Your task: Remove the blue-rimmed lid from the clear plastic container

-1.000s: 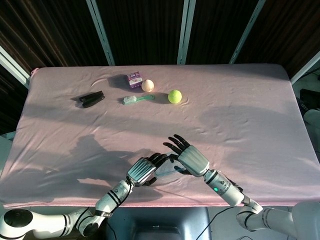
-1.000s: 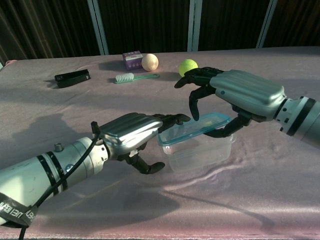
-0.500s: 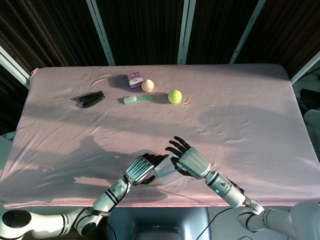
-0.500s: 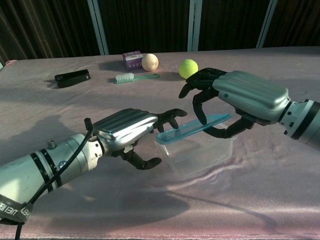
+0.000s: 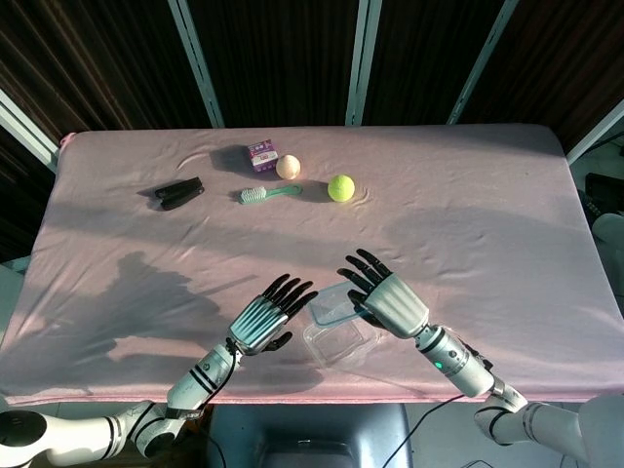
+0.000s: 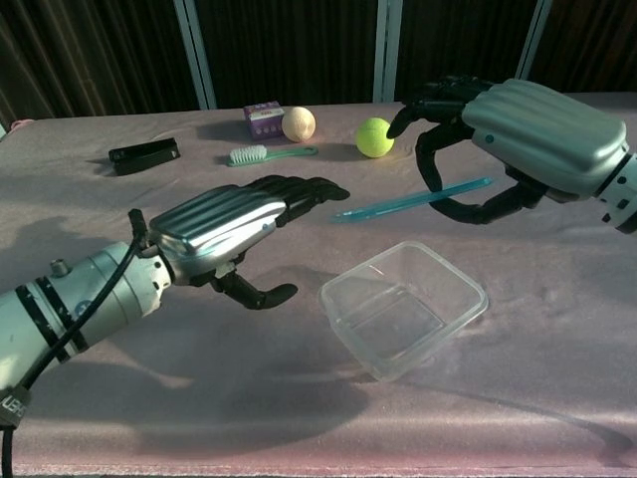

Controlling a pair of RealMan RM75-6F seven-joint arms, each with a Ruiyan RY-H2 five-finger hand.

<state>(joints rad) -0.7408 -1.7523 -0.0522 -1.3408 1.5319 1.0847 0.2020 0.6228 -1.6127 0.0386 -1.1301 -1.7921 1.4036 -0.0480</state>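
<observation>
The right hand [image 6: 503, 149] has lifted the blue-rimmed lid [image 6: 413, 199], pinched, clear of the clear plastic container [image 6: 403, 309]; the left hand [image 6: 224, 224] has let go, fingers wide, so removal looks done.

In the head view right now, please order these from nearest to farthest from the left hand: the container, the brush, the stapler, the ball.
Measured from the left hand:
1. Container: just to its right, near the front edge.
2. Brush: straight behind it, far side.
3. Ball and stapler: back right and back left, too close to call.
</observation>
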